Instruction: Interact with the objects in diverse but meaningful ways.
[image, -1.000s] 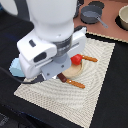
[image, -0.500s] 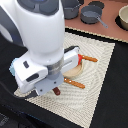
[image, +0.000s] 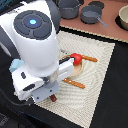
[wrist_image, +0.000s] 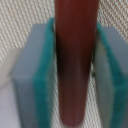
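Note:
My gripper (wrist_image: 75, 80) is shut on the brown sausage (wrist_image: 75, 45), which stands between the teal pads (wrist_image: 46, 90) over the woven mat. In the exterior view the gripper (image: 50, 95) is low over the mat's near left part, and the sausage's end (image: 53, 98) pokes out beneath it. The red tomato (image: 76, 59) sits on the tan plate (image: 75, 74), apart from the gripper. The grey long-handled saucepan (image: 92, 15) stands at the back. A pale blue piece (image: 16, 64), perhaps the cup, shows behind the arm. The white bottle is hidden.
The pale woven mat (image: 100, 95) covers the dark table. An orange-handled fork (image: 90, 59) and knife (image: 75, 84) lie by the plate. A second dark pot (image: 70, 7) and a tan bowl (image: 123, 17) stand on the brown surface at the back. The arm's body hides the exterior view's left.
The arm has moved toward the exterior view's left and the mat's near edge, carrying the sausage away from the plate. The tomato and cutlery have not moved.

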